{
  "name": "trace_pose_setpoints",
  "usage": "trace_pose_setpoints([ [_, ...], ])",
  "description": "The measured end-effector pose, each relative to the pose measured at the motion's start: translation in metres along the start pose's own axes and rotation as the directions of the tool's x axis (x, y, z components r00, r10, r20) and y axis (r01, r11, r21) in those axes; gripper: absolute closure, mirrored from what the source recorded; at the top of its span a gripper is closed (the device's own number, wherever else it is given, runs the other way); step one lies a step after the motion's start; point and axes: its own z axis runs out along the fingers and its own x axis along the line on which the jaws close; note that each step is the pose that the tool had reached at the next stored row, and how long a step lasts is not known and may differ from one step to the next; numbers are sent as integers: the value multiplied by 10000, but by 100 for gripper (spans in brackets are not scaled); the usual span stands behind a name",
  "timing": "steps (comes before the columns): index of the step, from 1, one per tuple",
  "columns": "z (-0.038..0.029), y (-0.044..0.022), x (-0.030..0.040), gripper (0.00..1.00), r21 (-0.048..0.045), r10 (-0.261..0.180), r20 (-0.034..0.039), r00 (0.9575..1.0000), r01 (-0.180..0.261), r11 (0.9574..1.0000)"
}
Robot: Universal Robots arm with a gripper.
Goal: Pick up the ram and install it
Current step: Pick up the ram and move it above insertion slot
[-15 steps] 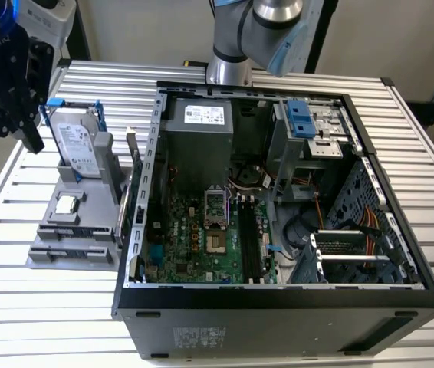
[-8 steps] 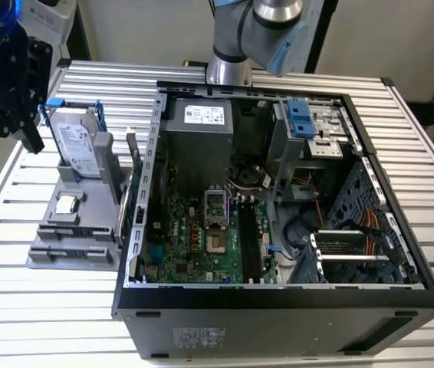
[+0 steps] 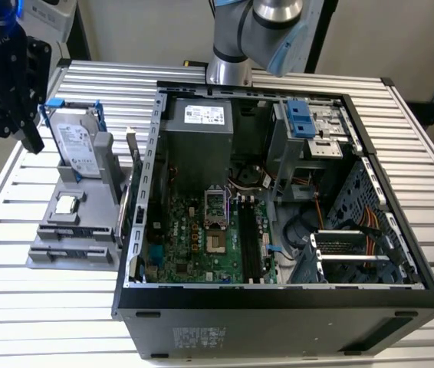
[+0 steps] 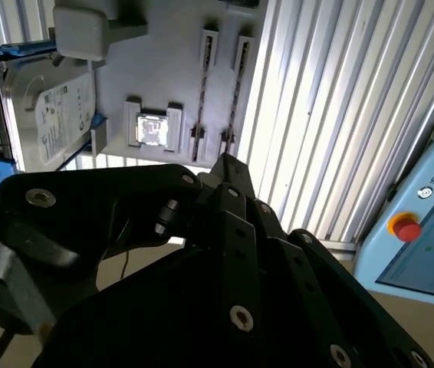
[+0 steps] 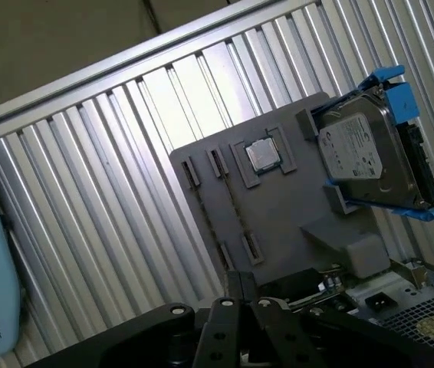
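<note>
on the ribbed metal table (image 3: 64, 307) an open computer case (image 3: 278, 314) lies on its side, the large green motherboard (image 3: 194, 238) bare inside it. just beside the case, toward the exterior view's left, sits a grey fixture plate (image 5: 286, 222). a silver hard drive (image 3: 75, 146) stands in a blue bracket at its far end, and a small square processor chip (image 3: 67, 204) rests mid-plate. two slotted rails lie near the chip. a thin dark strip (image 4: 236, 88) runs along one rail, edge-on; whether that is the ram i cannot tell. the black pincer (image 4: 223, 167) hangs above the plate, close to the hard drive's bracket in the exterior view and touching nothing i can see. whether it is apart or together i cannot tell.
</note>
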Motion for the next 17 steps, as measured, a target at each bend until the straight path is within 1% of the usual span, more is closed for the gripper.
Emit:
trace_pose_setpoints([
  [8,0,1,0,100,-7,-306,-4,9995,306,9995],
  [17,-1,1,0,100,-16,-650,-11,9979,650,9979],
])
